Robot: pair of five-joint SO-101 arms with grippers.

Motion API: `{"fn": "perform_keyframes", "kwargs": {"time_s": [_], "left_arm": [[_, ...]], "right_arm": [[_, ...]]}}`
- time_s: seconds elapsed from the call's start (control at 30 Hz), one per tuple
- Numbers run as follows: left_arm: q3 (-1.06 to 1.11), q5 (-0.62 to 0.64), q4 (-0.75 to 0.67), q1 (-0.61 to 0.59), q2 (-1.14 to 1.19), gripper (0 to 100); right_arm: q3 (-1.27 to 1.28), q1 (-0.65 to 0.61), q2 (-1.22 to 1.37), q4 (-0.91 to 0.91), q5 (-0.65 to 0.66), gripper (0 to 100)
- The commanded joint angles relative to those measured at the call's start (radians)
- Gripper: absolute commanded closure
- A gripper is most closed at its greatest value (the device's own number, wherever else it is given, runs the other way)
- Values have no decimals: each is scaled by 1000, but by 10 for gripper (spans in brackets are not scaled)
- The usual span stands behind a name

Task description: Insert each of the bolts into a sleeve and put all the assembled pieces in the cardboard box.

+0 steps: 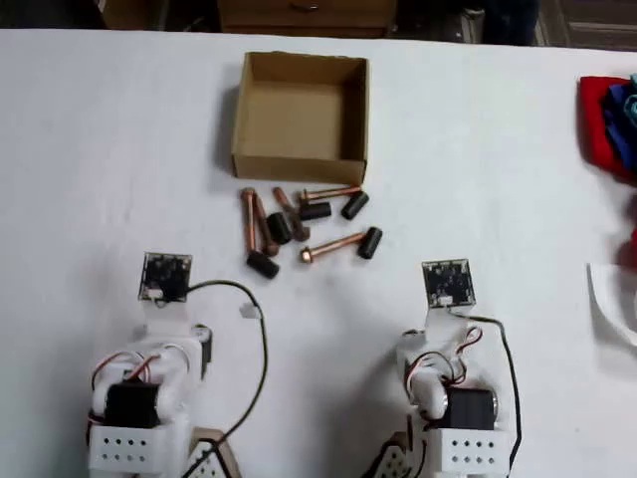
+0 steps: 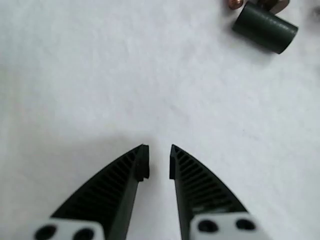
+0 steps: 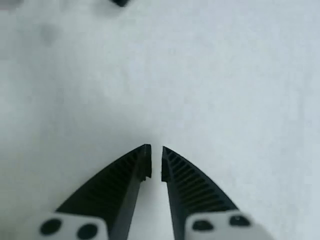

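Note:
Several copper bolts (image 1: 333, 246) and black sleeves (image 1: 369, 242) lie loose in a cluster just in front of the open cardboard box (image 1: 304, 159). No bolt sits in a sleeve. My left arm (image 1: 159, 344) rests near the table's front edge, left of the cluster. My left gripper (image 2: 158, 162) is slightly open over bare tabletop, with one black sleeve (image 2: 265, 27) and a copper bolt end (image 2: 234, 4) a short way ahead. My right arm (image 1: 448, 344) rests at the front, right of the cluster. My right gripper (image 3: 156, 162) is shut, holding nothing.
The cardboard box holds nothing. A red and blue cloth (image 1: 607, 124) lies at the right edge, with a white object (image 1: 612, 304) below it. A black cable (image 1: 261, 339) loops beside the left arm. White tabletop spreads on both sides of the cluster.

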Motion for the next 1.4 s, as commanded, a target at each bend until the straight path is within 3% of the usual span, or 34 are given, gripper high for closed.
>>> {"fn": "perform_keyframes", "kwargs": {"time_s": [0.0,1.0,1.37], "left_arm": [[19,-6,-15,9,-25,905],[19,-6,-15,9,-25,905],[19,-6,-15,9,-25,905]], "right_arm": [[9,8,-5,-7,6,974],[9,7,-5,-15,15,971],[9,12,-5,-239,15,971]]}}
